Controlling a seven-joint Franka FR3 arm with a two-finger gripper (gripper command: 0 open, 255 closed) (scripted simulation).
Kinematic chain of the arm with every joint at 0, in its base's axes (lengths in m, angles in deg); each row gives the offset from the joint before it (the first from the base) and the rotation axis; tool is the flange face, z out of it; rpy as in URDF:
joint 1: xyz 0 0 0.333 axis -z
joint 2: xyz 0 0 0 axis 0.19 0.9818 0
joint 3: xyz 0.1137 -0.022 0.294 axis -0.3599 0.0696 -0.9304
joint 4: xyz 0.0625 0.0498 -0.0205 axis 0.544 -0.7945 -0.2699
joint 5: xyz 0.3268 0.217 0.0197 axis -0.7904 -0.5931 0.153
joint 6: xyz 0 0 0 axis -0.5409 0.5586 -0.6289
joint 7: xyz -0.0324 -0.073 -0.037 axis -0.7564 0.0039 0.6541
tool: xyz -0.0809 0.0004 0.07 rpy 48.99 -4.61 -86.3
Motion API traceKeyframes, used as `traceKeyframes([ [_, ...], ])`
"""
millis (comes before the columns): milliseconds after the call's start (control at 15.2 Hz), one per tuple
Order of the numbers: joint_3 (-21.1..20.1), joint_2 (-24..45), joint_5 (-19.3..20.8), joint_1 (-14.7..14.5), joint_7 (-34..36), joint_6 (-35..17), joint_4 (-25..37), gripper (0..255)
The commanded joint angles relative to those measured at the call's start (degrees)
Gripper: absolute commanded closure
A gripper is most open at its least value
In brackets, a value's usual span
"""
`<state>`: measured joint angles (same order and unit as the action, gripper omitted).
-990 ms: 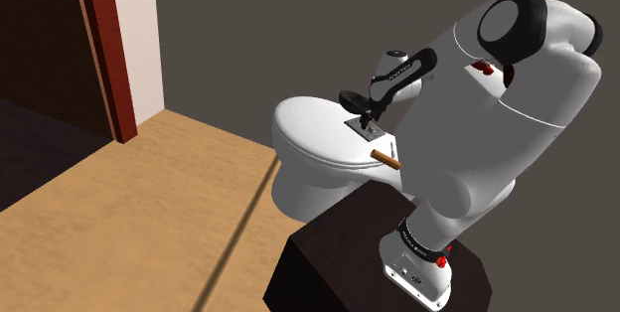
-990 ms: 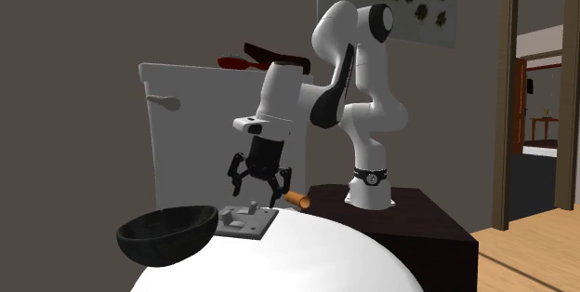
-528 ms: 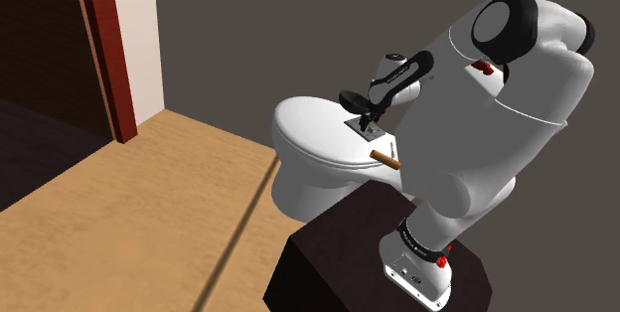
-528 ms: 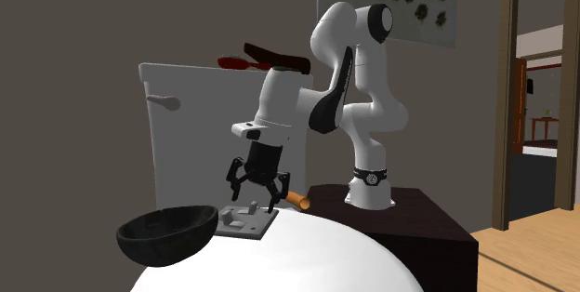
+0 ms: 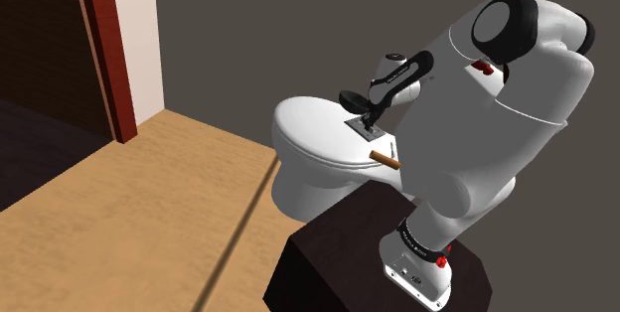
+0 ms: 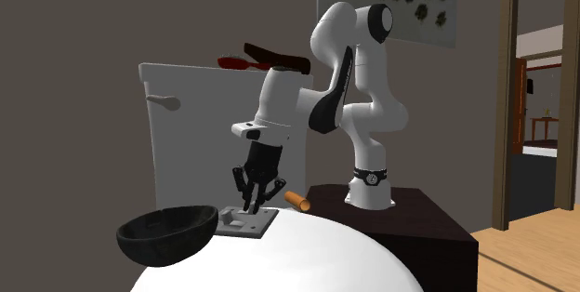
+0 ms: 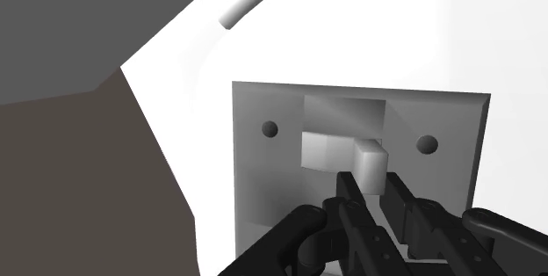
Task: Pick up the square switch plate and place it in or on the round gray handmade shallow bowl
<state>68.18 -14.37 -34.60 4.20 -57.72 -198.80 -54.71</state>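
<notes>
On the white toilet lid [image 6: 316, 255], the square switch plate [image 6: 251, 223] lies flat, face up, just beside a dark, round shallow bowl [image 6: 167, 234] that sits upright and empty. The end effector [image 6: 248, 206] stands nearly straight down over the plate. In the wrist view its black fingers [image 7: 349, 188] are drawn narrow on either side of the raised toggle [image 7: 369, 163] and seem to clasp it. The toggle is a sensible hold, since the plate lies flush with the lid and offers no edge to get under. The plate has not left the lid. A small brown cylinder [image 6: 298, 199] lies near the plate on the side away from the bowl, clear of the short path to the bowl.
</notes>
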Motion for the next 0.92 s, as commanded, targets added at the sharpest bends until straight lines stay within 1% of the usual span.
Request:
traceKeyframes([
  [0,0.0,0.0,0.0,0.0,0.0,0.0,0.0,255],
  [198,0.0,0.0,0.0,0.0,0.0,0.0,0.0,255],
  [858,-0.2,-6.8,-0.1,-0.5,-1.4,8.0,1.4,255],
])
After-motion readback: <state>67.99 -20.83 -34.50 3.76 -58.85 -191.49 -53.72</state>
